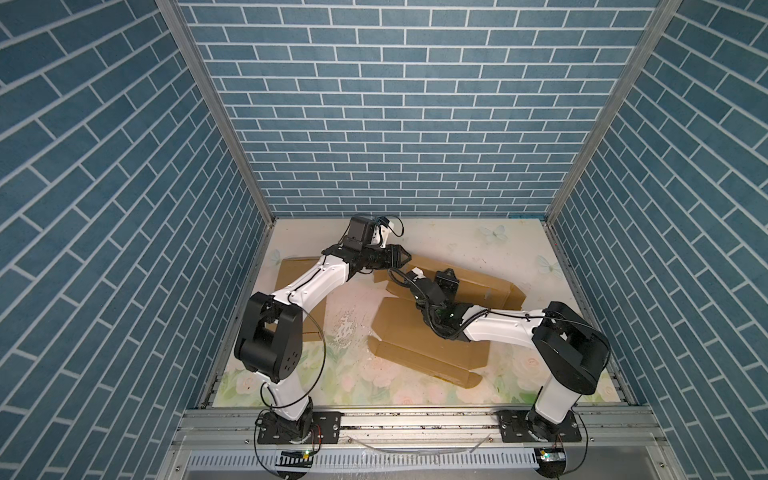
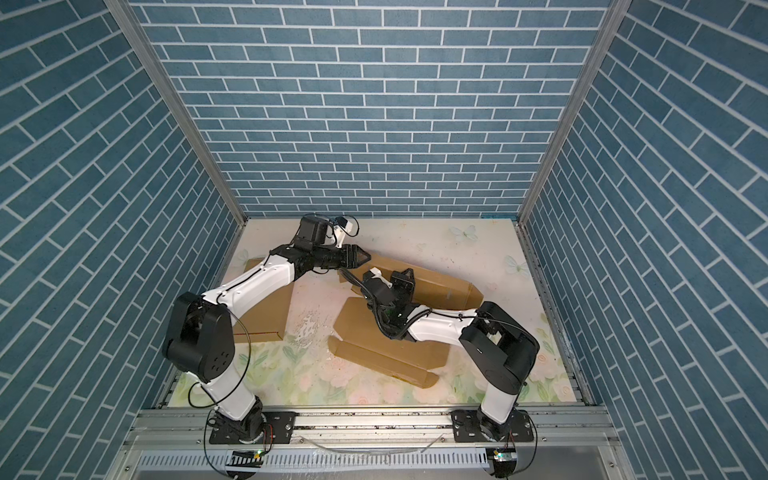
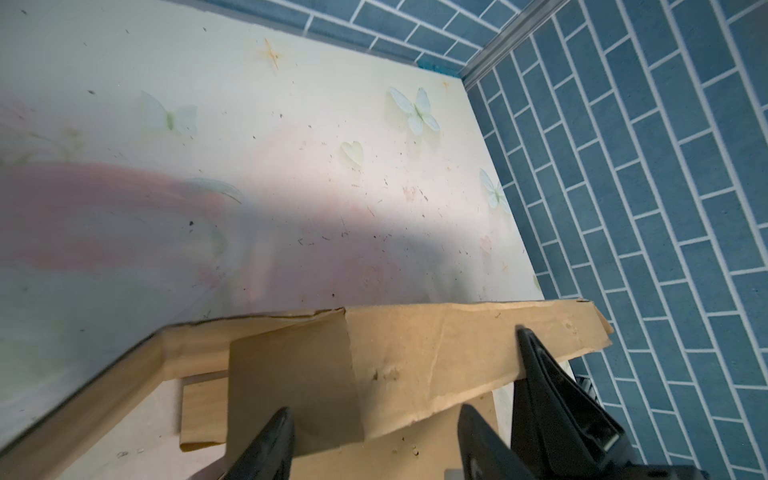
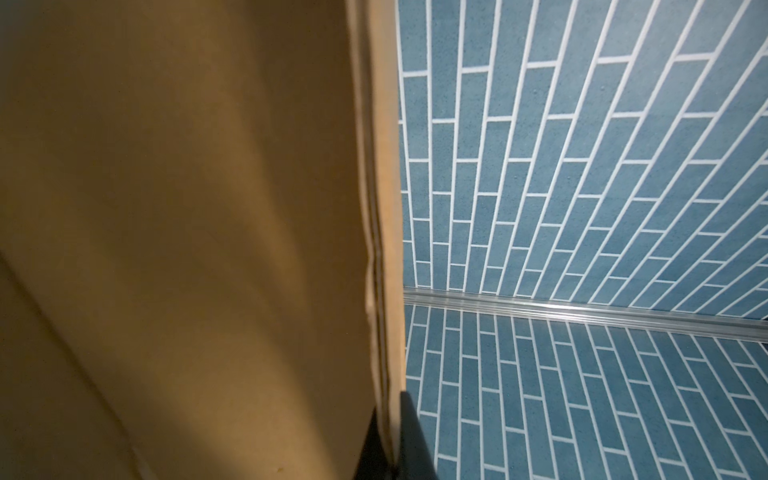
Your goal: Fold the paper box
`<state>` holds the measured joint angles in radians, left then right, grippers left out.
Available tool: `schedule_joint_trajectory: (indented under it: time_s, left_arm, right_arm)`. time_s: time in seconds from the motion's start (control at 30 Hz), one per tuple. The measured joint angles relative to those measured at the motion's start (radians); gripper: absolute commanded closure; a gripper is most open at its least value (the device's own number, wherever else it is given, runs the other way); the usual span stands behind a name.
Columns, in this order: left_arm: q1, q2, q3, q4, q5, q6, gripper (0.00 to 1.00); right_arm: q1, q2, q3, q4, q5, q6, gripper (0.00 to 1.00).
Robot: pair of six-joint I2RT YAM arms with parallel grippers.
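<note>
Paper box: brown cardboard, unfolded, lying right of centre on your floral tabletop in both top views. The near panel lay flat, with a narrow flap along its front edge. The far part stretched toward the right wall.

Left hand: you had it at the far left corner of the box, reaching in from the left. Its jaws were spread. In your left wrist view the fingers stood well apart, with a box flap running in between them. Whether either finger touched the cardboard, you could not tell.

Right hand: you had it reaching across the near panel to the far part of the box. Its jaws were pressed together, pinching a cardboard edge. Your right wrist view showed the fingertips closed on the rim of a raised panel, seen against the blue brick-pattern wall.

Second cardboard sheet: it lay flat on the tabletop at the left side, apart from the near panel of the box. Your left arm crossed above it and hid much of it.
</note>
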<state>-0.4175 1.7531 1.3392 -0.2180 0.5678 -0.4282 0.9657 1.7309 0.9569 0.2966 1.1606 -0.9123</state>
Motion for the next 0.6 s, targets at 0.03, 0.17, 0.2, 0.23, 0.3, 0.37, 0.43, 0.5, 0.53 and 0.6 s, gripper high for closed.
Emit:
schedule_joint_trajectory:
  time_s: [0.03,0.17,0.2,0.23,0.3,0.37,0.43,0.5,0.53,0.6]
  left_arm:
    - [-0.005,0.011,0.002,0.0,0.004,0.0,0.38]
    - [-0.023,0.043,0.002,0.017,0.027,-0.01,0.39]
    - [-0.024,0.045,0.002,0.022,0.029,-0.013,0.38]
    - [-0.024,0.044,0.002,0.023,0.029,-0.013,0.38]
    - [-0.017,0.039,0.002,0.021,0.03,-0.01,0.38]
    - [0.0,0.026,-0.003,0.024,0.034,-0.01,0.38]
    - [0.037,-0.013,-0.035,0.034,0.036,-0.01,0.39]
    - [0.085,-0.067,-0.079,0.035,0.034,-0.006,0.39]
    - [0.116,-0.099,-0.102,0.035,0.031,-0.005,0.39]
    - [0.173,-0.153,-0.136,0.039,0.027,-0.002,0.42]
  right_arm:
    - [0.0,0.0,0.001,-0.002,0.0,0.001,1.0]
    - [0.0,0.008,0.011,-0.014,-0.002,0.018,1.0]
    - [-0.002,0.01,0.012,-0.018,-0.003,0.019,1.0]
    - [-0.003,0.011,0.013,-0.019,-0.003,0.019,1.0]
    - [-0.008,0.011,0.016,-0.022,-0.005,0.026,1.0]
    - [-0.011,0.011,0.018,-0.03,-0.008,0.033,1.0]
    - [-0.016,0.011,0.024,-0.041,-0.016,0.045,1.0]
    - [-0.023,0.01,0.027,-0.049,-0.026,0.053,1.0]
    - [-0.025,0.01,0.028,-0.051,-0.031,0.056,1.0]
    - [-0.028,0.01,0.029,-0.056,-0.04,0.065,1.0]
